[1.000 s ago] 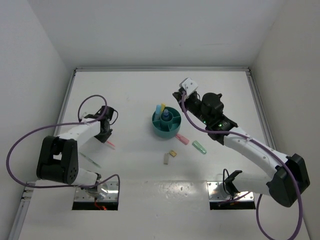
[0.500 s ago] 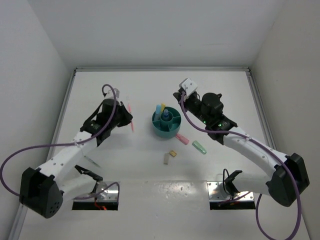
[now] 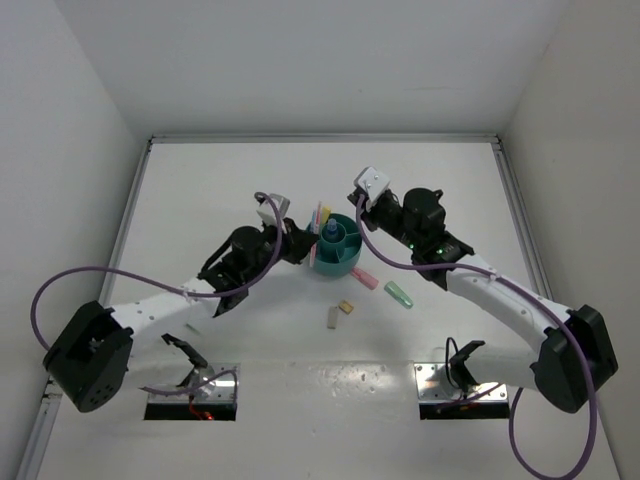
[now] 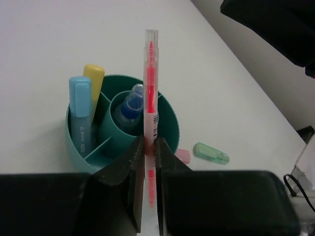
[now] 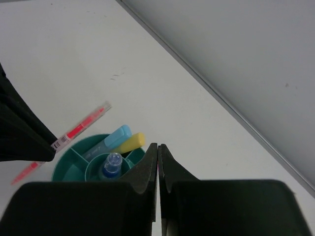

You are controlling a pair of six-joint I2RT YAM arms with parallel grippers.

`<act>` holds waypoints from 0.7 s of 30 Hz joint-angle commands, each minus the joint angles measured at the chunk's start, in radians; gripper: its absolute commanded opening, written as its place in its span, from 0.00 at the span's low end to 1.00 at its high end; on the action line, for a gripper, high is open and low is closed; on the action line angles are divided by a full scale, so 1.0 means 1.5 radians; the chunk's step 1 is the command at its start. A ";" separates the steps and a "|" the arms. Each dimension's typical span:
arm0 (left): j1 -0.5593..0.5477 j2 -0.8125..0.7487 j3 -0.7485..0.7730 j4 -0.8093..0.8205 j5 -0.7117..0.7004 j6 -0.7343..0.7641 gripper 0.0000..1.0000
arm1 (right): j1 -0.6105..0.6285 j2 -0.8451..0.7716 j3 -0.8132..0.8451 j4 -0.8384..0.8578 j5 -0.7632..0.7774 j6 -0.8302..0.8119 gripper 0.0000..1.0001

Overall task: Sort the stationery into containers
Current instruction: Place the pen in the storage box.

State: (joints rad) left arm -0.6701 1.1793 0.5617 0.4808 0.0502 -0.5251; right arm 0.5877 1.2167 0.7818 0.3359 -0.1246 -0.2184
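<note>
The teal organiser (image 3: 336, 262) stands mid-table. It holds a light-blue marker (image 4: 80, 113) and a yellow marker (image 4: 93, 81) in an outer compartment, and a clear-blue pen (image 4: 133, 103) in the central cup. My left gripper (image 3: 303, 248) is at its left rim, shut on a thin pink pen (image 4: 150, 88) held upright. My right gripper (image 3: 358, 212) hovers at the organiser's far right, jaws shut with nothing seen between them (image 5: 158, 147). A pink marker (image 3: 364, 278) and a green marker (image 3: 399, 295) lie on the table.
A tan eraser (image 3: 347, 307) and a grey eraser (image 3: 331, 317) lie in front of the organiser. White walls enclose the table on three sides, with a metal rail (image 3: 320, 138) at the back edge.
My left arm has swung right from the table's left side to the organiser, carrying the pink pen. My right arm has barely moved.
</note>
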 commanded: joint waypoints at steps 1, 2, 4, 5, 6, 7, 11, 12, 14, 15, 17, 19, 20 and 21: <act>-0.037 0.012 -0.038 0.236 -0.097 0.022 0.00 | -0.008 -0.002 -0.007 0.033 -0.024 -0.011 0.00; -0.046 0.012 -0.065 0.266 -0.151 0.022 0.00 | -0.008 -0.002 -0.007 0.033 -0.024 -0.011 0.00; -0.069 0.034 -0.082 0.317 -0.217 0.014 0.00 | -0.014 -0.002 -0.007 0.033 -0.030 -0.011 0.00; -0.069 0.042 -0.082 0.318 -0.236 0.014 0.00 | -0.014 -0.002 -0.007 0.033 -0.037 -0.011 0.00; -0.075 0.049 -0.082 0.331 -0.254 0.014 0.00 | -0.014 -0.002 -0.013 0.033 -0.037 -0.011 0.00; -0.084 0.057 -0.082 0.358 -0.270 0.014 0.00 | -0.014 -0.002 -0.013 0.033 -0.037 -0.011 0.00; -0.090 0.101 -0.097 0.423 -0.298 -0.004 0.00 | -0.014 0.004 -0.013 0.033 -0.043 -0.011 0.00; -0.090 0.111 -0.091 0.433 -0.298 -0.012 0.00 | -0.014 0.004 -0.013 0.033 -0.050 -0.011 0.00; -0.090 0.138 -0.076 0.441 -0.305 -0.012 0.00 | -0.021 0.004 -0.013 0.033 -0.050 -0.011 0.00; -0.097 0.147 -0.069 0.441 -0.305 -0.012 0.00 | -0.021 0.004 -0.013 0.033 -0.050 -0.011 0.00; -0.097 0.168 -0.061 0.441 -0.313 -0.012 0.00 | -0.021 0.004 -0.013 0.033 -0.050 -0.011 0.00; -0.106 0.182 -0.054 0.448 -0.319 -0.006 0.00 | -0.027 0.004 -0.013 0.039 -0.050 -0.011 0.00; -0.106 0.196 -0.054 0.455 -0.319 -0.006 0.00 | -0.027 0.004 -0.019 0.039 -0.050 -0.011 0.00; -0.106 0.204 -0.054 0.455 -0.319 -0.006 0.00 | -0.027 0.004 -0.019 0.039 -0.050 -0.011 0.00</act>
State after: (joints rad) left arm -0.8131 1.4616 0.4450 1.0615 -0.4011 -0.5316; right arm 0.5571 1.2213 0.7628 0.3416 -0.1799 -0.2291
